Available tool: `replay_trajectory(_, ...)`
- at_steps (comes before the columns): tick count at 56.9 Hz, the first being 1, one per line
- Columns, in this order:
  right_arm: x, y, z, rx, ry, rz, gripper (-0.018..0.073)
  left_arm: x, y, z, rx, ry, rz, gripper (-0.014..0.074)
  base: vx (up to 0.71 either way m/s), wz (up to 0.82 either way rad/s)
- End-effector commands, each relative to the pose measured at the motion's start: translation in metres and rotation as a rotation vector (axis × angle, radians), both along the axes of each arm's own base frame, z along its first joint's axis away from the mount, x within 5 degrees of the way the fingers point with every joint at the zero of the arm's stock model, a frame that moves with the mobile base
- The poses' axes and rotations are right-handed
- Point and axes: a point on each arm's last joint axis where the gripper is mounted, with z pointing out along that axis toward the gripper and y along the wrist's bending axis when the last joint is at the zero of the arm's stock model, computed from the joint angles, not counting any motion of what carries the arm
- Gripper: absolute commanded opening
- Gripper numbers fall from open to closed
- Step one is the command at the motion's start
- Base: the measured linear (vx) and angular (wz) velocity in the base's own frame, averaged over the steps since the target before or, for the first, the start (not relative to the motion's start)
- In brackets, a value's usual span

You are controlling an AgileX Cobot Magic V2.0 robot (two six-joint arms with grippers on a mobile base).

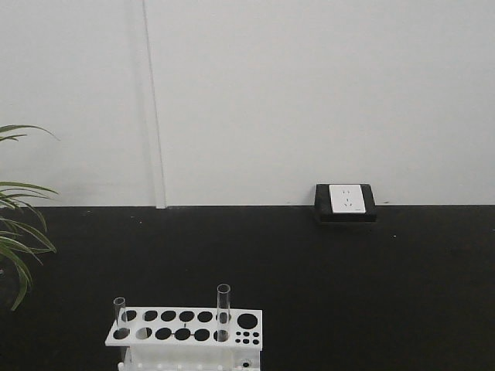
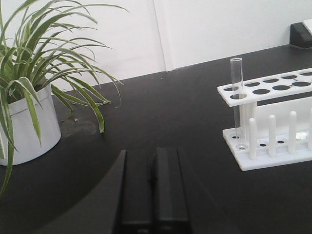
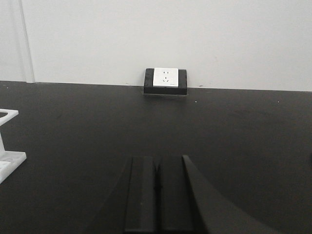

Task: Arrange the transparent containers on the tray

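the left gripper (image 2: 153, 160) sits low at the bottom centre of the left wrist view, level and pointing straight ahead over the black tabletop (image 1: 348, 286). its two black fingers lie pressed side by side with only a thin seam between them, and nothing is held. the right gripper (image 3: 156, 163) has the same pose at the bottom centre of the right wrist view: level, fingers squeezed together, empty, aimed toward the wall socket (image 3: 165, 78) at the upper middle.

both task tubes stand upright in the white holed rack (image 1: 176, 325) at the lower centre-left of the front view. the slimmer test tube (image 1: 120, 315) is in a hole at the rack's left end. the wider test tube (image 1: 223, 309) is further right, near the rack's large hole. the two are well apart, with several open holes between them.

in the left wrist view one test tube (image 2: 237, 97) rises at the right of the frame through the rack's near corner hole, its round bottom resting on the base plate beside white pegs. which of the two it is cannot be told. a spider plant (image 2: 44, 58) in a white pot (image 2: 29, 126) fills the left of that frame, well apart from the rack.
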Motion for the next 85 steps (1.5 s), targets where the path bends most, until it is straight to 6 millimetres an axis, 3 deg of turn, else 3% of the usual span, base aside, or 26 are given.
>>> replay_trajectory(1,0.000,0.000,0.004,-0.006,-0.080,-0.002,-0.0011,0.000,0.001,-0.003,-0.011,-0.070,0.010,-0.0003,0.00,0.00)
replay_trajectory(49,0.000,0.000,0.005,-0.006,-0.081,-0.002,-0.0011,0.000,0.001,-0.003,-0.011,-0.070,0.010,-0.0003,0.00,0.00)
replay_trajectory(57,0.000,0.000,0.011,-0.002,-0.143,0.001,-0.0011,0.000,0.002,0.004,-0.010,-0.147,0.018,-0.0003,0.00,0.00)
replay_trajectory(66,-0.004,0.000,0.031,0.122,-0.339,0.010,-0.0011,-0.006,0.005,0.036,-0.285,-0.356,0.027,-0.0003,0.00,0.00)
replay_trajectory(74,-0.012,-0.002,0.061,0.170,-0.437,0.013,-0.0011,-0.016,0.003,0.074,-0.279,-0.417,0.003,-0.0003,0.00,0.00)
replay_trajectory(78,-0.021,-0.002,0.093,0.167,-0.489,0.018,-0.0011,-0.025,0.001,0.105,-0.235,-0.442,-0.013,-0.0003,0.00,0.00)
replay_trajectory(85,-0.035,-0.002,0.161,0.131,-0.572,0.019,-0.0011,-0.041,0.000,0.182,-0.150,-0.560,-0.017,-0.0003,0.00,0.00)
